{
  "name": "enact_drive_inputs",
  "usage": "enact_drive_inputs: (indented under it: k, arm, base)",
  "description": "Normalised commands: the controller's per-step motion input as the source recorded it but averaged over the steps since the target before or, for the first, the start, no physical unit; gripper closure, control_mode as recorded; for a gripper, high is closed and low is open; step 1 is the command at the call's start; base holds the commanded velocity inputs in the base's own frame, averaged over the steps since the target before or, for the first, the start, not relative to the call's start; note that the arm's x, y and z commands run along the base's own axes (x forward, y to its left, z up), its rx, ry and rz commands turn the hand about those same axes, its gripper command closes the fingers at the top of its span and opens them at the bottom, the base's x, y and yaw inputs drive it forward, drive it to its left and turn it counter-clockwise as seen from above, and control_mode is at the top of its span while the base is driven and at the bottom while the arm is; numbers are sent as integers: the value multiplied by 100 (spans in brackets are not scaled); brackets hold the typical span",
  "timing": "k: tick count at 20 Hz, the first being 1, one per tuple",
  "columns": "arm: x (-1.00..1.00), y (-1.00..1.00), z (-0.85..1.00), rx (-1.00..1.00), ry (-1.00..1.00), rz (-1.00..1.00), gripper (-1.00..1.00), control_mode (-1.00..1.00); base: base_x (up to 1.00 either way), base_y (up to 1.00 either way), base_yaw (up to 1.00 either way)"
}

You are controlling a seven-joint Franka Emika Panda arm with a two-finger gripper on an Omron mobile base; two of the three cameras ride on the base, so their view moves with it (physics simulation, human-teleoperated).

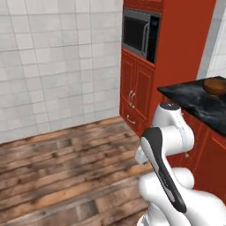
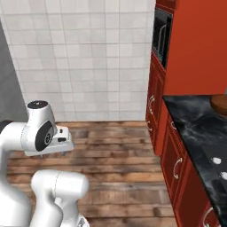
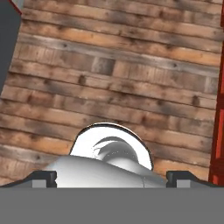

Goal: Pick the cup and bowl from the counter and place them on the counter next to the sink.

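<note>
Nearest you, the white arm point(image 1: 170, 150) folds up from the lower right of the left base view. In the hand view its two-finger gripper point(image 3: 112, 178) shows two small dark fingertips point(image 3: 43, 178) far apart at the bottom corners, jaws wide with nothing between them, over the brown wooden plank floor point(image 3: 118, 74). Beyond the arm, at the right edge of the left base view, you see the glossy black marble counter point(image 1: 198, 103) on red cabinet fronts point(image 1: 207, 159). The wide round dark brown wooden bowl point(image 1: 215, 85) sits on that counter, right-centre of the frame. Farthest, upper centre, a dark built-in microwave point(image 1: 140, 34) sits in a tall red cabinet beside the white tiled wall point(image 1: 57, 62).
</note>
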Motion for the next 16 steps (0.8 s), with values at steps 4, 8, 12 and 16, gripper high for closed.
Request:
enact_drive_inputs:
  k: [4,8,12,16]
  arm:
    - [0,0,0,0,0,0,-100,100]
    - [0,0,0,0,0,0,-100,100]
    - [0,0,0,0,0,0,-100,100]
    - [0,0,0,0,0,0,-100,100]
  base:
    - [100,-2,-35]
    - [98,-11,-53]
    - [70,0,-69]
    - [52,0,-77]
